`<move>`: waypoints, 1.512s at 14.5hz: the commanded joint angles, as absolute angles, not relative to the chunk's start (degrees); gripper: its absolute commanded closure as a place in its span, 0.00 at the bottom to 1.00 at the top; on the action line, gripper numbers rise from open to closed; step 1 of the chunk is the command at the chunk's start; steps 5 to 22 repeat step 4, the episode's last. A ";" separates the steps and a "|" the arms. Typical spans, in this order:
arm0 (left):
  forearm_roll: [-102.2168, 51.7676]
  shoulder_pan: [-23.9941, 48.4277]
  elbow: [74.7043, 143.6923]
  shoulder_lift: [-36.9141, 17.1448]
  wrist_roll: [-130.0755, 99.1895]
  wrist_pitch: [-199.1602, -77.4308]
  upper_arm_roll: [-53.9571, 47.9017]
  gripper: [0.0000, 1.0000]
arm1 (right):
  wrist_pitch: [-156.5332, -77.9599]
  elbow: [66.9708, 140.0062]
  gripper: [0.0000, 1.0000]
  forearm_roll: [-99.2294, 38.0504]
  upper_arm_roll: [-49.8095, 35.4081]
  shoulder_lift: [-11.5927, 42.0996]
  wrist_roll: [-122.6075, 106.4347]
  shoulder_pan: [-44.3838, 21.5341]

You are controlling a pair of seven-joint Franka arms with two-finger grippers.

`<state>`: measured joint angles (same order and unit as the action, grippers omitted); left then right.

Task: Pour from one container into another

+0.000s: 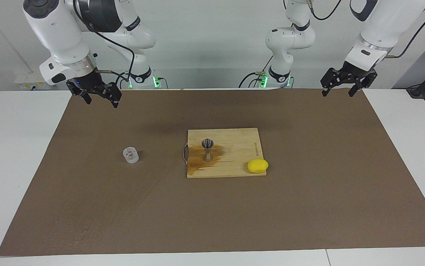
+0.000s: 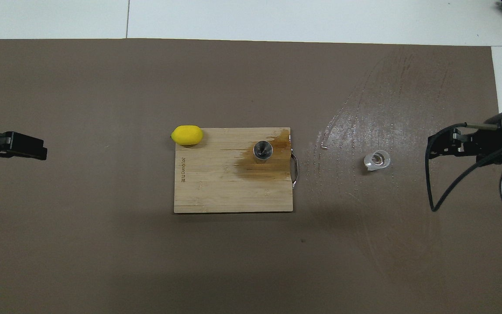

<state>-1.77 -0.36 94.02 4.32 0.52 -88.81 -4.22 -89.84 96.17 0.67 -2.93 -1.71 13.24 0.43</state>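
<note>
Starting nearest the robots: both grippers hang over the brown mat's (image 1: 308, 207) edge at their own ends. The right gripper (image 1: 100, 99) has its fingers spread with nothing between them, and the overhead view cuts only the arm behind it off at the frame edge. The left gripper (image 1: 338, 89) is spread and empty too, only its tip showing from above.

Farther out, taking the cutting board (image 1: 234, 147) as the clock centre in the overhead view, the glass cup (image 1: 131, 154) stands on the mat at 3 o'clock, well apart from both grippers. Can't tell whether it holds anything.

The jigger (image 1: 207, 149) stands upright on the board inside a brown wet stain (image 1: 197, 162). The lemon (image 1: 257, 166) sits at about 10 o'clock on the board's corner.
</note>
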 commanded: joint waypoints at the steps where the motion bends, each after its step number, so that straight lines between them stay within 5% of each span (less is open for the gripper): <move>1: -2.46 -0.97 94.75 5.45 0.88 -87.98 -4.39 0.00 | -90.53 97.56 0.00 0.35 -3.25 -2.81 12.75 0.97; 22: -2.46 -0.97 94.75 5.54 0.88 -87.98 -4.39 0.00 | -90.62 97.65 0.00 0.35 -3.25 -2.81 12.92 0.97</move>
